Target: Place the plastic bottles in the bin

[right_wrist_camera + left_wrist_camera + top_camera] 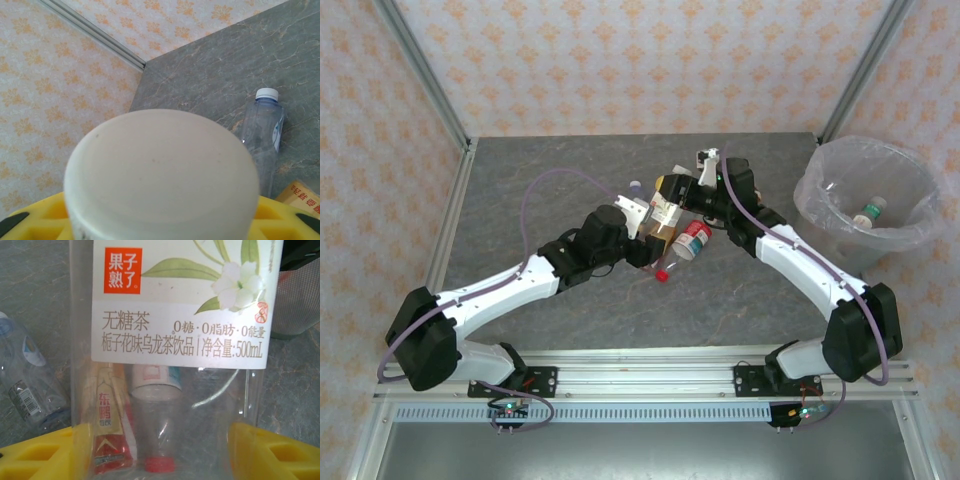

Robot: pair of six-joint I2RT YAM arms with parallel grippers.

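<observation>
- Tea bottle (170, 410), clear, with a white label that shows green leaves, a white flower and an orange square, stands between the two yellow fingers (40, 455) of the left claw (160, 457). The fingers lie against its sides at 3 and 9 o'clock, so this claw is clamped on it.
- From above, the left claw and its bottle are near the middle of the grey table (520, 180).
- Red-labelled bottle (692, 240) lies just at 3 o'clock of the left claw, and its red cap (662, 272) points to 7 o'clock. Whether it touches the tea bottle, I cannot tell.
- Small clear bottle (262, 135) with a pale cap lies flat on the table, at 11 o'clock of the left claw.
- Right claw (695, 188) is at 1 o'clock of the left claw, close to it. In its own wrist view a round whitish cap (160, 170) sits between its yellow fingers and hides their inner faces. Whether they press on it, I cannot tell.
- Bin (812, 195), round and pale with a crinkly clear bag, stands at 2 o'clock of the table, well apart from both claws. Inside it lies a green-capped bottle (870, 210).
</observation>
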